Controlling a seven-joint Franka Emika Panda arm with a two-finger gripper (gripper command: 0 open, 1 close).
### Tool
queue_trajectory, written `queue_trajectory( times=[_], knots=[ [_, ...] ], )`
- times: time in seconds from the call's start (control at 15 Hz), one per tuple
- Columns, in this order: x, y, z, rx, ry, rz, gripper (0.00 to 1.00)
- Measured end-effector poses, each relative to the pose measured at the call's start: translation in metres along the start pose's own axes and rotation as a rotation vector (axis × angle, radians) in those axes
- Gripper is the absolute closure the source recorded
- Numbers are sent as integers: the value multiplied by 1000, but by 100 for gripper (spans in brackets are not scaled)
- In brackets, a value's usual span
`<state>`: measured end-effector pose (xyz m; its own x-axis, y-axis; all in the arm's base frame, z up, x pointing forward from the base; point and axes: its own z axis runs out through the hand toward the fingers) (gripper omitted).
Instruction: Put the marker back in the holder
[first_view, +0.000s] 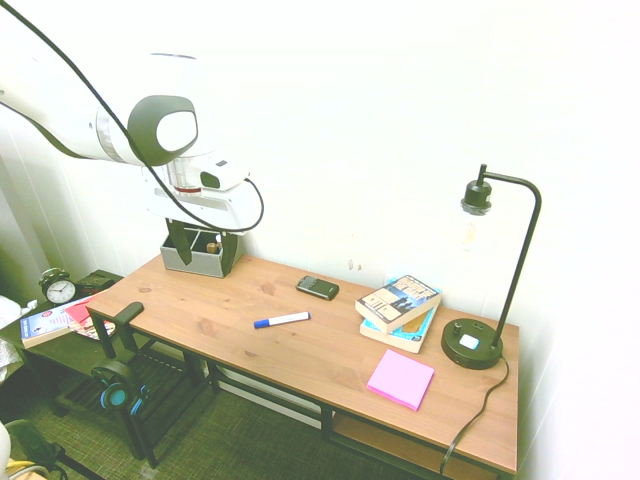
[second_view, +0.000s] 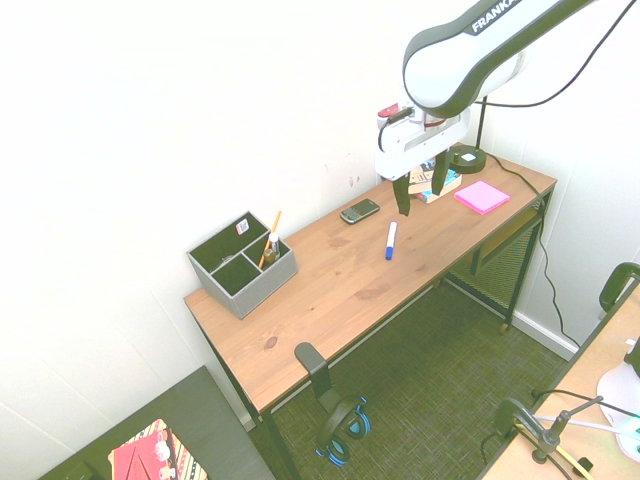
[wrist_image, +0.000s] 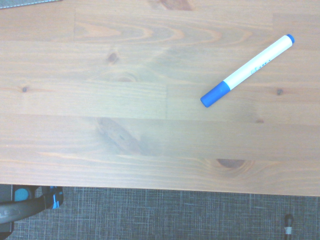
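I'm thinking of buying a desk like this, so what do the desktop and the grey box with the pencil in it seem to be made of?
Desktop: wood or a wood-look surface, smooth and low-sheen; grain, dark knots and plank seams show.
Grey box: probably woven fabric over stiff board, matte; its outside looks speckled, but the core is hidden.

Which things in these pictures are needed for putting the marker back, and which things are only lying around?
Needed for the job:
- marker
- grey holder
- gripper, open

Only lying around:
- phone
- books
- pink sticky notes
- lamp
- headphones
- alarm clock
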<state>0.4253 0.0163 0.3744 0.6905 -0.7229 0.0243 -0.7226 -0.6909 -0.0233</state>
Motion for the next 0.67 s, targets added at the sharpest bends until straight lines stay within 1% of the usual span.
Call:
queue_trajectory(
  times=[0.13, 0.2, 0.33, 0.67],
  knots=[
    [1, 0, 1, 7, -2, 14, 0],
    [5, -1, 6, 14, 3, 47, 0],
    [18, 1, 32, -3, 3, 167, 0],
    [59, -9, 143, -23, -2, 496, 0]
  ],
)
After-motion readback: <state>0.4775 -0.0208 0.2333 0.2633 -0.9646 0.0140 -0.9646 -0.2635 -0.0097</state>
